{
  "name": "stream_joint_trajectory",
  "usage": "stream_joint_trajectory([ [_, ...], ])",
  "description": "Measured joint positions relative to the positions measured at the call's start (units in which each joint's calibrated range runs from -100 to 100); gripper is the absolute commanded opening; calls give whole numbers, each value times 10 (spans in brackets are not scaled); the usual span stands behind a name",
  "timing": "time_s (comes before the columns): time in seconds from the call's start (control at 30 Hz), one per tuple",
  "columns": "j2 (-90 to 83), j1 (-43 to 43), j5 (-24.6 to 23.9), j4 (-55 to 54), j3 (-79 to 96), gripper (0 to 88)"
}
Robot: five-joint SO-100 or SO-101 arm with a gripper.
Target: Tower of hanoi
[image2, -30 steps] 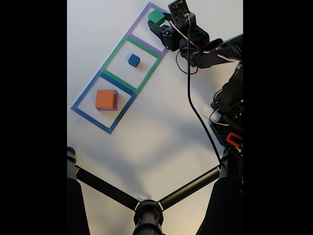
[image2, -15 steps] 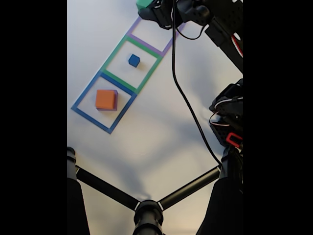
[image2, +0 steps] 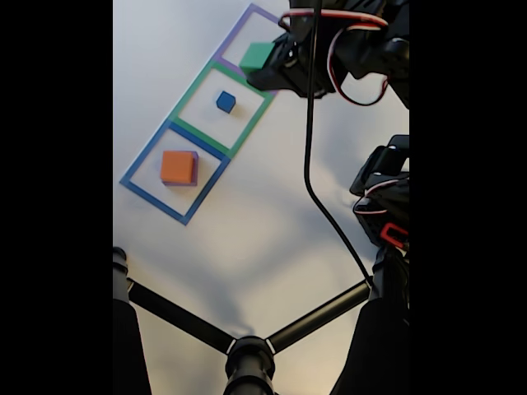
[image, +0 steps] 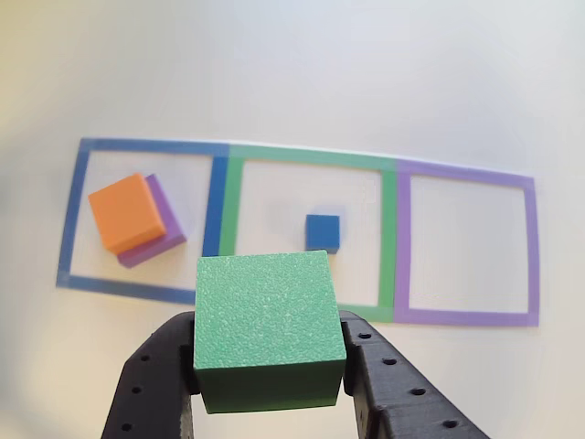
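The tool (image: 267,380) grips a green cube (image: 269,327) between its black fingers (image: 155,384), held clear above the white worktop (image: 292,73). Below, an orange cube (image: 127,212) sits atop a purple block (image: 163,224) in the blue-taped square (image: 73,219); a small blue cube (image: 322,232) rests in the green square (image: 388,238). In the fixed view the green cube (image2: 257,57) overlaps the purple square (image2: 239,31), whose far end the arm (image2: 354,41) hides.
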Motion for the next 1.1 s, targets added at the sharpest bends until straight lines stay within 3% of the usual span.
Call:
stream_joint_trajectory([
  [0.3, -34, -77, 0, 36, 3, 53],
  [0.5, -84, -94, 0, -22, 145, 53],
  [0.67, -129, -94, 0, -182, 336, 53],
  [0.87, -135, -113, -4, -454, 555, 51],
  [1.1, -69, -142, -4, -736, 682, 52],
])
